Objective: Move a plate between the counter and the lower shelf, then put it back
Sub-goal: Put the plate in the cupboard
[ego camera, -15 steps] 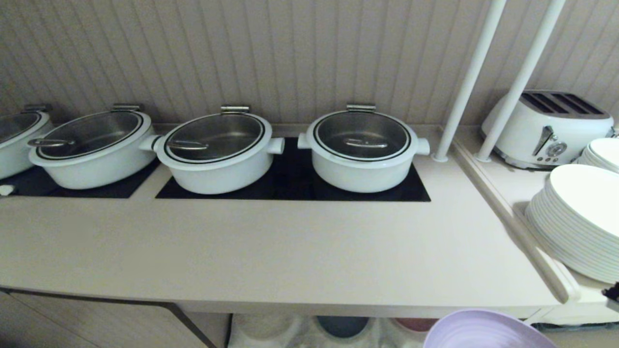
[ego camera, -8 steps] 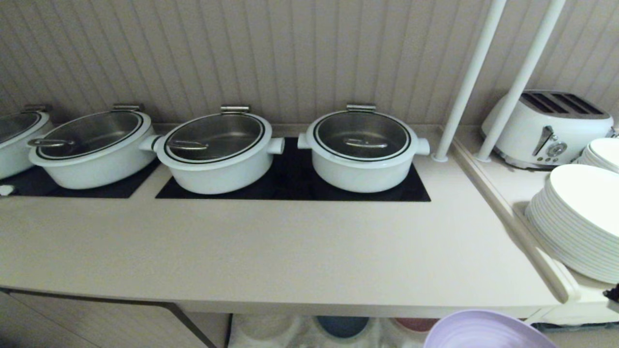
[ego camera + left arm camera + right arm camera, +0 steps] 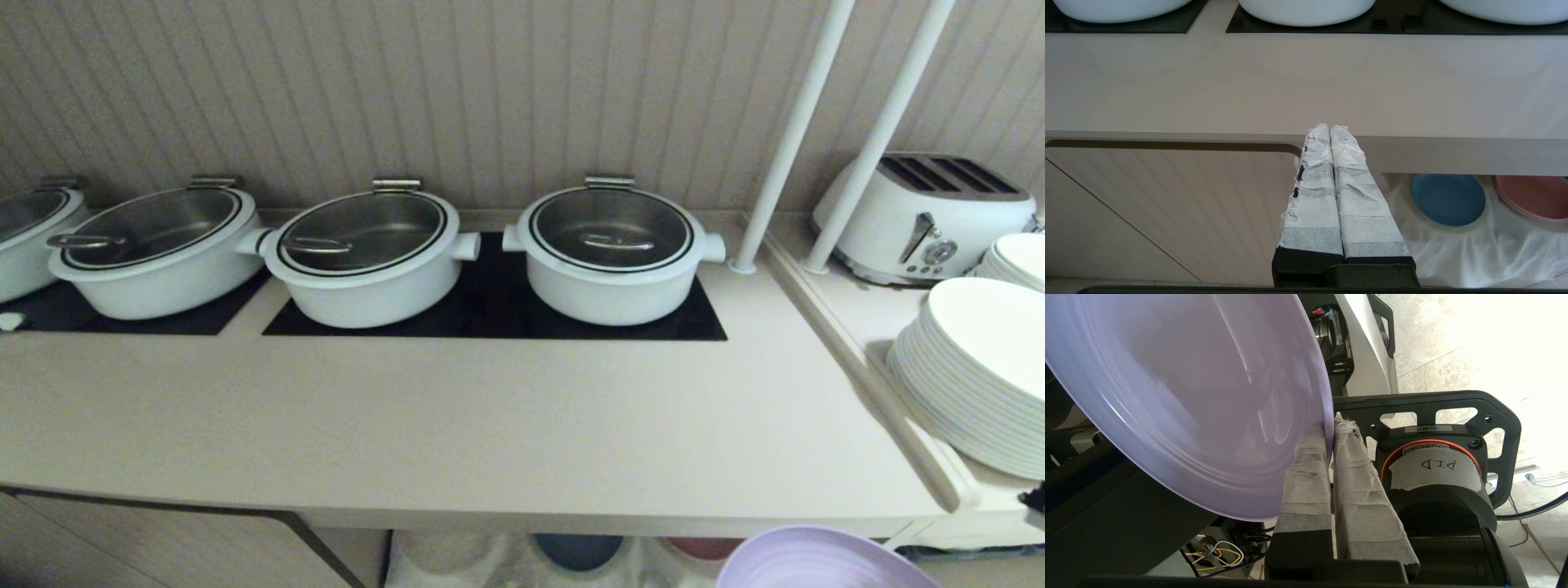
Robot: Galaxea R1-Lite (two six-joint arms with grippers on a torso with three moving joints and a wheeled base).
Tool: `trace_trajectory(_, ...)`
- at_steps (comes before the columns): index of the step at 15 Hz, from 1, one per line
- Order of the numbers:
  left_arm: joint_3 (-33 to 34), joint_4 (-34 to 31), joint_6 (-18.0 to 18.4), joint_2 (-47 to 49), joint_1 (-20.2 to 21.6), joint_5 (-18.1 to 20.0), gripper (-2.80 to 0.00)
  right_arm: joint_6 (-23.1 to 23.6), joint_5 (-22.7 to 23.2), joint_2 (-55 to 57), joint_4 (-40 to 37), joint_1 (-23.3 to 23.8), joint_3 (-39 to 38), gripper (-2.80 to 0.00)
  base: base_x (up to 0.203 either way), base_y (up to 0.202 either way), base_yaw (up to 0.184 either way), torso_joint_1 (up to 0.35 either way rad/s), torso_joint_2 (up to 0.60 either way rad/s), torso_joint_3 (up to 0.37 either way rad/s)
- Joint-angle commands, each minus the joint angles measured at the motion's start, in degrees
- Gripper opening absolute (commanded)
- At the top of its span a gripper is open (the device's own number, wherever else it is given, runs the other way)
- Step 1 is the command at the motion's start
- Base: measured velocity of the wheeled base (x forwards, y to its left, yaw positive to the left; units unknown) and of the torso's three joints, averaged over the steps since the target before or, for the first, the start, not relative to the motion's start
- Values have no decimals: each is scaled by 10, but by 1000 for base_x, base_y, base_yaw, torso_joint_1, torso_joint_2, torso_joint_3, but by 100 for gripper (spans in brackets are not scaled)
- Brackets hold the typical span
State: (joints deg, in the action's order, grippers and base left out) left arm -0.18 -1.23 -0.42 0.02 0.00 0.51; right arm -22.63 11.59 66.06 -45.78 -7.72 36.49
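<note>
Smooth beige counter [image 3: 457, 416] carries glossy white lidded pots [image 3: 612, 253], while below its front edge the right gripper [image 3: 1331, 428], tape-wrapped fingers [image 3: 1359, 469] pinched tight, holds the round, ridged lavender plate [image 3: 816, 559] by its rim, tilted.
</note>
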Motion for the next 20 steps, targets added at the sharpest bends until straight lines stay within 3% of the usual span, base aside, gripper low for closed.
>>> trace_trajectory(1, 0, 0, 0, 0, 0, 0, -280, -1, 1, 1, -3, 0, -1, -280, 0, 0, 0, 0, 0, 0)
trace_trajectory(20, 0, 0, 0, 0, 0, 0, -280, -1, 4, 6, 8, 1, 1, -280, 0, 0, 0, 0, 0, 0)
